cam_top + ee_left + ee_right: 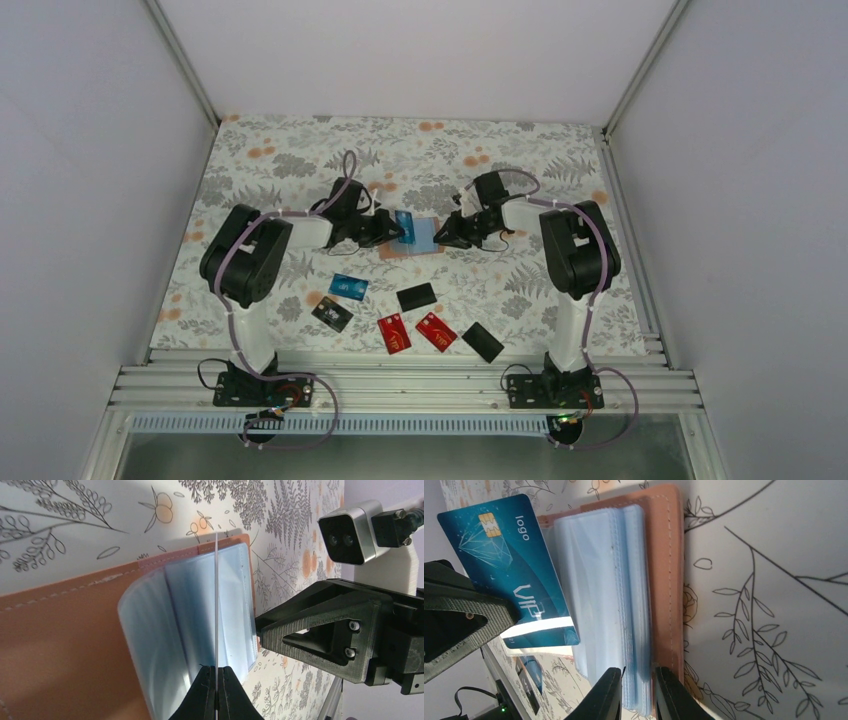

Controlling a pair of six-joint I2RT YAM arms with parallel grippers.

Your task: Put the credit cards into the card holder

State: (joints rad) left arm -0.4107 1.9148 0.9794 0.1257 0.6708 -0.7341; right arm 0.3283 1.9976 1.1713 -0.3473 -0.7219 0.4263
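Note:
The tan card holder (428, 250) lies open at the table's centre, its clear sleeves (614, 580) fanned over the leather (667, 570). My left gripper (393, 232) is shut on a blue VIP credit card (509, 575), held upright on edge over the sleeves; the left wrist view shows it edge-on (216, 600) between the closed jaws (216, 672). My right gripper (638, 677) is part open around the stack of sleeves at the holder's right side (442, 238). Loose cards lie nearer me: blue (348, 287), black (332, 314), two red (393, 333) (436, 331), black (417, 296) and black (483, 341).
The floral tablecloth (300, 170) covers the table, with white walls on three sides. An aluminium rail (400, 385) runs along the near edge by the arm bases. The right gripper body (320, 635) sits close beside the holder in the left wrist view.

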